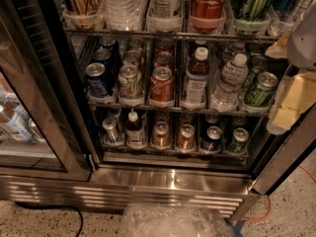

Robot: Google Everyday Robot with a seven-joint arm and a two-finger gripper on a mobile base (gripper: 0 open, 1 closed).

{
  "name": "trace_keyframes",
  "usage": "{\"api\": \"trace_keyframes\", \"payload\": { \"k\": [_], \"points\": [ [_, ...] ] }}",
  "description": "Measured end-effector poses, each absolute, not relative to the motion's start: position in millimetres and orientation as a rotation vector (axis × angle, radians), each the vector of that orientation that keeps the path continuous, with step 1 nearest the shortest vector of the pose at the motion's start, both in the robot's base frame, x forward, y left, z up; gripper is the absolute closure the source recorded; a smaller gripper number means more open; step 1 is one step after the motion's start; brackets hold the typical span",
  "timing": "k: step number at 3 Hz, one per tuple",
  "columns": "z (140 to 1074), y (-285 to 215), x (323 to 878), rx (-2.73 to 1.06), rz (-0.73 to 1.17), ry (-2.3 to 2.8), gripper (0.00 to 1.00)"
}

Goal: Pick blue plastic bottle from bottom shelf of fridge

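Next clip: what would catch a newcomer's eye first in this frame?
The fridge packed with drinks fills the view, a red Coca-Cola can brightest on the top rack. The gripper sits at the right edge, level with the middle rack. On the bottom shelf, a white-capped bottle stands second from left among cans.

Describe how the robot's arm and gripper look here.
Only parts show, at the view's right edge beside the fridge. The arm is a smooth, rounded, white-grey housing. Below it, the gripper is pale cream-yellow, made of blocky, flat-faced pieces. No cables or markings show on either.
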State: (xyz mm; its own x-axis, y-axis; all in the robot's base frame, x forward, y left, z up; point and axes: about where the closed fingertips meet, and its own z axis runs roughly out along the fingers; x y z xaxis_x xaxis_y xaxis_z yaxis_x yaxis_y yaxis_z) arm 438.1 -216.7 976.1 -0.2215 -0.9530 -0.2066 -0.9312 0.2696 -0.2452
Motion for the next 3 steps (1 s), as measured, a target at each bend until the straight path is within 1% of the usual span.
{"api": "trace_keyframes", "payload": {
  "k": [2, 3],
  "points": [
    [972, -211, 439, -1.692, -0.094, 2.241, 0.00],
    [948, -186, 427, -1.535, 0.015, 2.288, 0.00]
  ]
}}
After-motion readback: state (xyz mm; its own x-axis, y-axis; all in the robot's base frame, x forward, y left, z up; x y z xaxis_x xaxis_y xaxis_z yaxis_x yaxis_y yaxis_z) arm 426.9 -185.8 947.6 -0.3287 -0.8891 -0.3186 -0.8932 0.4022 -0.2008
